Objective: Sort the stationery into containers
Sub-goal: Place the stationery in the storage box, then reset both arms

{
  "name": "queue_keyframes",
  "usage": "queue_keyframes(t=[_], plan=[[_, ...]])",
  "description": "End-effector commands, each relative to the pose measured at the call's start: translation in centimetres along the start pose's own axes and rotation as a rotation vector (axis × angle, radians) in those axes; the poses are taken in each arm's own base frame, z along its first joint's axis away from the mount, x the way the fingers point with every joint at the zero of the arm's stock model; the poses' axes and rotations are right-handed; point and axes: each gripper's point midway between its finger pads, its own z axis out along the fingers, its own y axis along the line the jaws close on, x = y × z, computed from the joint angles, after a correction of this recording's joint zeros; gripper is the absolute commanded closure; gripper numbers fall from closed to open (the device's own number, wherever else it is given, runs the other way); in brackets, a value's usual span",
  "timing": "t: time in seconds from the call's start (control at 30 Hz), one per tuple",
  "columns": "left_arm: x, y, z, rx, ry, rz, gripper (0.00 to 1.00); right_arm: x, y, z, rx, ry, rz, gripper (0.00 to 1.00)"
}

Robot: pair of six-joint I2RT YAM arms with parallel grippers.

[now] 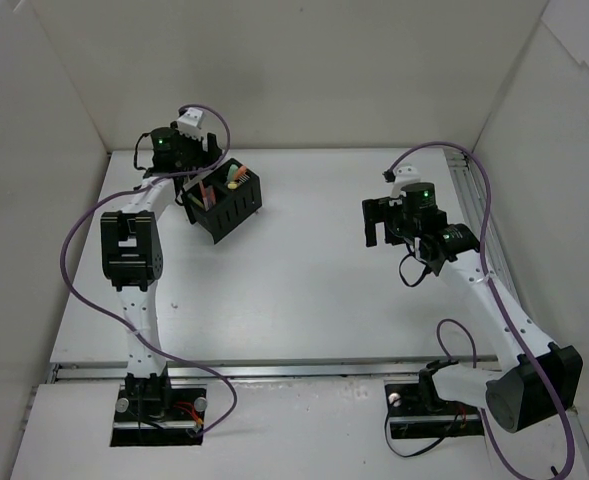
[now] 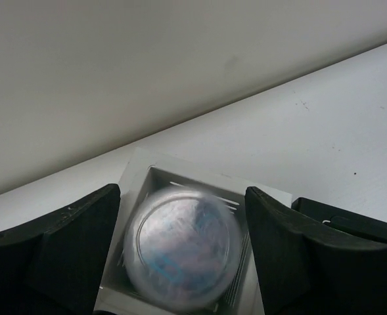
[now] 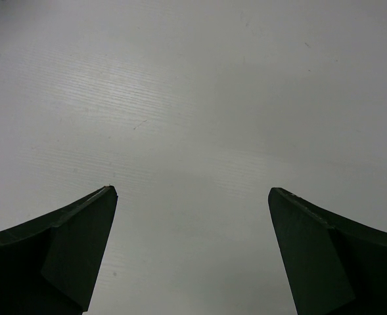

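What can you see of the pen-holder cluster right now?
The pen-holder cluster stands upright at the far left of the table, turned at an angle to its edges. Its near cups are black mesh with square openings; pink, green and orange stationery sticks up from them. A white cup on the far side sits directly beneath the left hand, whose fingers straddle its opening with a blurred round object between them. Whether the hand touches the cluster cannot be told.
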Motion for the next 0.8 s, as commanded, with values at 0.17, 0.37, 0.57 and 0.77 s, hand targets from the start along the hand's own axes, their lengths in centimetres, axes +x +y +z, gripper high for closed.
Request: queue_keyframes(t=[0.17, 0.37, 0.57, 0.77], plan=[[-8.1, -0.4, -2.8, -0.002, -0.169, 0.067, 0.25, -2.6, 0.5, -0.8, -0.038, -0.089, 0.025, 0.02], [-11.8, -1.1, -4.5, 0.000, -0.228, 0.049, 0.01, -2.8, 1.1, -1.3, -0.071, -0.102, 0.034, 0.02], [-18.4, -1.5, -7.4, -0.030, -0.316, 0.030, 0.00, -3.6, 0.5, -2.2, -0.037, -0.138, 0.074, 0.02], [-19.7, -2.4, -13.5, -0.201, -0.203, -0.143, 0.01, -1.8, -2.3, -2.1, 0.143, -0.133, 0.223, 0.02]])
